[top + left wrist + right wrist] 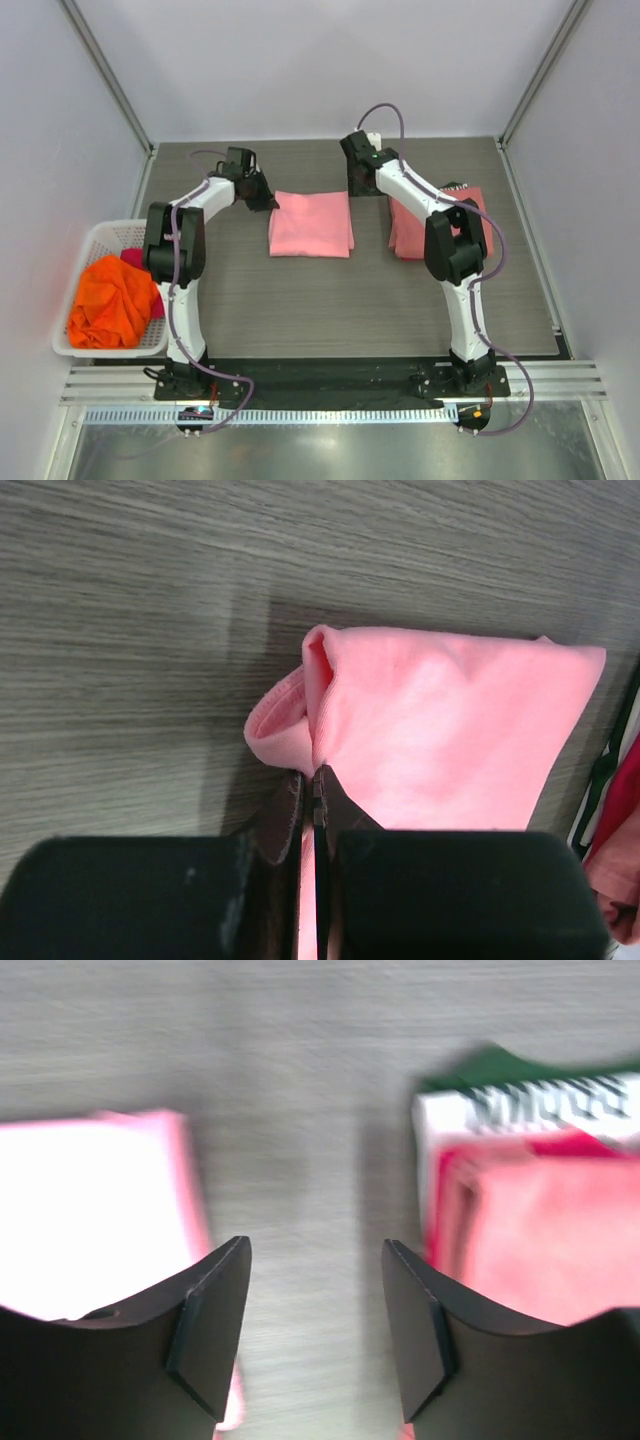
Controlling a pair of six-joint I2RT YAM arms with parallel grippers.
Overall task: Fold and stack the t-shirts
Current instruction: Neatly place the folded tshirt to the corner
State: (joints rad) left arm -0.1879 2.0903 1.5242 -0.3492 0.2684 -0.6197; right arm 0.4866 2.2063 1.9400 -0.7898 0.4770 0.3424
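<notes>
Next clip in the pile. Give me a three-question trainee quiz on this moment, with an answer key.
1. Fill in: the orange shirt lies in the white ____.
2. What does the left gripper pinch? A the light pink shirt; B the orange shirt; C nothing.
3. True or false: the right gripper is shut on the light pink shirt.
Key: 1 basket; 2 A, at a corner of the fold; 3 false, it is open and holds nothing.
</notes>
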